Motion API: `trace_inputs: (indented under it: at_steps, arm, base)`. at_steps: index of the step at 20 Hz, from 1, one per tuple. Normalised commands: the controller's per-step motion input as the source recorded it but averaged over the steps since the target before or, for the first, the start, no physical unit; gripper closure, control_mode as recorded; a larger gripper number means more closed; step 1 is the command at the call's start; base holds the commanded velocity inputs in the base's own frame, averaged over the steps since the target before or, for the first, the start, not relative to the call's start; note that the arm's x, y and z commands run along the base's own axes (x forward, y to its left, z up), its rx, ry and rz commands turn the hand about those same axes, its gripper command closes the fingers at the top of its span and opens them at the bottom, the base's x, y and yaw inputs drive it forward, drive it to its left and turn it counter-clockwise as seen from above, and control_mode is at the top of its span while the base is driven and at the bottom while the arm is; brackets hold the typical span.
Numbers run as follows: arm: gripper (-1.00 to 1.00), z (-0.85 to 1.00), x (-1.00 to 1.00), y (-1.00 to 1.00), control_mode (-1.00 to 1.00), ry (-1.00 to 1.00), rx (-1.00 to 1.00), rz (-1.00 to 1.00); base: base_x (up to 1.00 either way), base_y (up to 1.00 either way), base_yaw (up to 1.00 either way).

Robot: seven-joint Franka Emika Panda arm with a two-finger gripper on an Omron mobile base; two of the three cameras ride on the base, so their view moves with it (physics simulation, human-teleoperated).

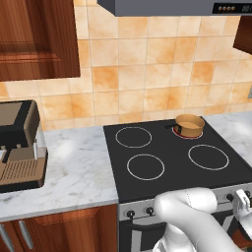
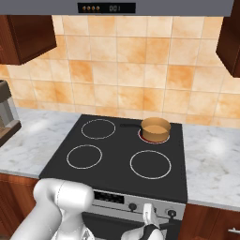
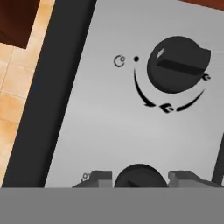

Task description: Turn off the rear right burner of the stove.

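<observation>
From the left base view, the stove sits between stretches of marble counter, its black glass top carrying four thin rings. The rear right burner glows red around the base of a small copper saucepan that stands on it, handle pointing left. The other three rings are white. My arm bends across the silver front panel, and my gripper is at the panel's right end, by the knobs. A brown coffee machine stands on the counter at far left, well apart from the stove.

From the right base view, the same red ring shows under the saucepan at the back right of the cooktop. My gripper is pressed up to the front panel, between two of the small dark knobs on the right half, with a little display to its left.

From the hand view, my two fingertips flank a dark knob at the bottom edge; the jaws stand narrow and seem closed on it, one tip on each side. A second knob lies farther along the silver panel, with curved arrow marks around it and a small burner symbol beside it.
</observation>
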Motion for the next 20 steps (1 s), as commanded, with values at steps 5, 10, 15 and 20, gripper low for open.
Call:
trace_inputs:
  at_steps: [5,10,15,20]
  arm:
    - [1.00,0.00,0.07,0.52,-1.00,0.00,0.40,0.00]
    - [1.00,0.00,0.34,0.66,-1.00,0.00,0.39,0.00]
    - [1.00,0.05,0.45,0.67,-1.00,0.00,0.36,0.00]
    - [1.00,0.08,0.41,0.62,-1.00,0.00,0.37,0.00]
  base:
    - [0.00,0.00,0.00]
    - [0.00,0.00,0.00]
    - [0.00,0.00,0.00]
    - [0.00,0.00,0.00]
